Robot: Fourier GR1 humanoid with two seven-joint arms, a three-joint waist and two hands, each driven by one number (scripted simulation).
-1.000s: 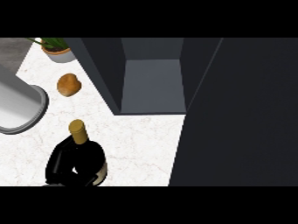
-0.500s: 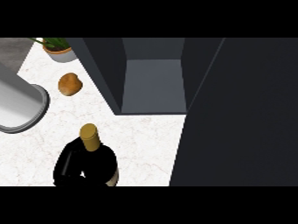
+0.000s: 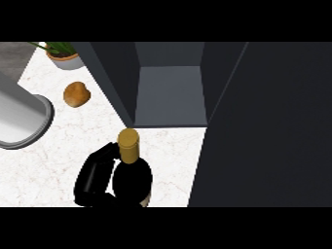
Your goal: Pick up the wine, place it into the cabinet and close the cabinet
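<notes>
The wine bottle (image 3: 130, 171) is dark with a gold-capped neck and shows at the lower middle of the head view, seen from above. My left hand (image 3: 94, 178) is shut on it, black fingers curled round its left side. The bottle's base is cut off by the lower edge. Just beyond the bottle is the dark cabinet (image 3: 172, 97), open, with a bare grey shelf inside. Its open door (image 3: 283, 126) fills the right side as a tall dark panel. A grey-white cylinder with a ringed base stands on the counter at the left.
A brown, rounded food item (image 3: 76, 94) lies on the white marble counter (image 3: 39, 170) left of the cabinet. A potted plant (image 3: 64, 54) stands at the far left corner. The cabinet's left wall (image 3: 114, 78) rises between these and the opening.
The bottle in my left hand has moved right, toward the cabinet opening, and its neck now stands just before the shelf's front edge. The grey-white cylinder at the left has not shifted.
</notes>
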